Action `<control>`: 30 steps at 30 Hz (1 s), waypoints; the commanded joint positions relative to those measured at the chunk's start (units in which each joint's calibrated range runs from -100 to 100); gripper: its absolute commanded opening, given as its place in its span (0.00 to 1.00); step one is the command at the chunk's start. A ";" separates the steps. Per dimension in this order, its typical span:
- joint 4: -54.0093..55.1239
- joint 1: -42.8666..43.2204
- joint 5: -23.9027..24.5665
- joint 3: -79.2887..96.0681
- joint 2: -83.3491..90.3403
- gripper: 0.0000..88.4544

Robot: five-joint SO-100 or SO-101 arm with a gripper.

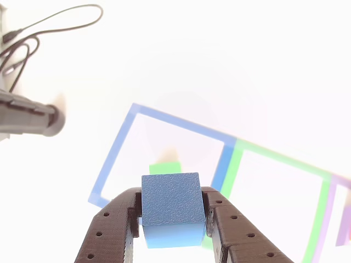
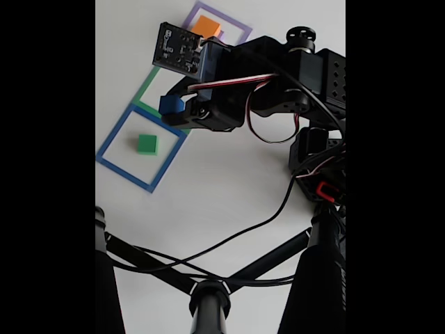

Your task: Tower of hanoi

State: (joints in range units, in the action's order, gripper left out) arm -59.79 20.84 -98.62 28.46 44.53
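- The jaws (image 1: 174, 241) are closed on the blue cube (image 1: 171, 199), one at each side, holding it up off the bench (image 2: 222, 188) beside the blue outline (image 2: 111, 163).
- The green cube (image 2: 147, 143) sits inside that outline; the orange cube (image 2: 207, 28) sits in the purple outline (image 2: 240, 28).
- Risk: the grip looks to catch only the cube's lower sides, so a tilt or jolt could let it slip and land askew.
- Released off-centre over the green cube, it could topple.
- Glare washes out the other view, and the arm hides part of the green outline (image 2: 147, 87).
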 commanded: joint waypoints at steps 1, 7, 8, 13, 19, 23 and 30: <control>24.16 0.93 -1.38 18.27 2.90 0.02; 55.66 1.31 -1.38 38.09 0.56 0.02; 58.82 1.31 -1.38 39.90 0.00 0.02; 73.15 1.31 -1.38 47.09 -5.17 0.02; 84.89 1.89 -1.38 44.81 -19.79 0.02; 88.86 3.13 -1.38 40.18 -29.48 0.02; 93.88 6.59 -1.38 34.09 -40.86 0.02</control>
State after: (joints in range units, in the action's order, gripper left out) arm 31.30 26.07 -100.00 67.10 6.29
